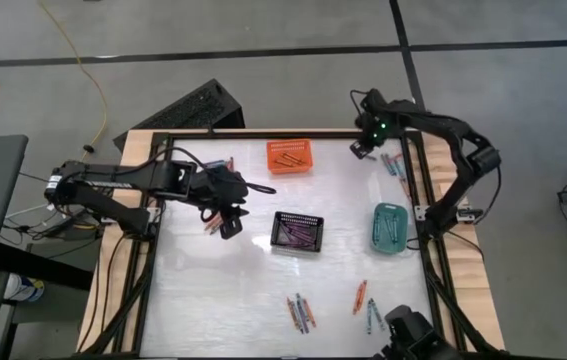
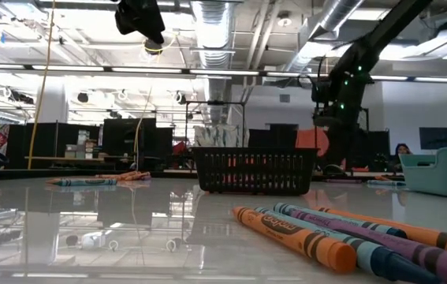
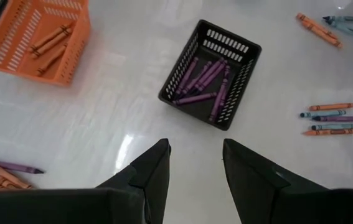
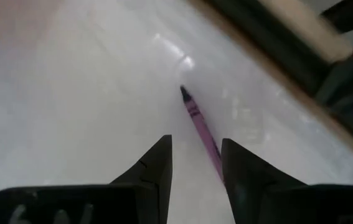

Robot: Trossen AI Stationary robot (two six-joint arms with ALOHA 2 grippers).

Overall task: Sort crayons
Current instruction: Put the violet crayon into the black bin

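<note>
A purple crayon (image 4: 200, 127) lies flat on the white table (image 1: 223, 290) near its far right corner, beside the dark frame rail. It runs up between the fingers of the right gripper (image 4: 196, 167) and nearer the right-hand one; the jaws stand apart, and whether they touch it I cannot tell. A few more crayons (image 1: 397, 167) lie along the right edge just past that gripper.

Other loose crayons (image 1: 300, 312) lie in small groups near the table's near edge. An orange basket (image 1: 292, 157) at the far edge holds orange sticks, a black basket (image 1: 297, 232) at the centre holds purple ones, and a teal basket (image 1: 389, 228) sits by the right edge.

The left gripper (image 3: 195, 169) hangs above the table left of the black basket, jaws parted with nothing between them.
</note>
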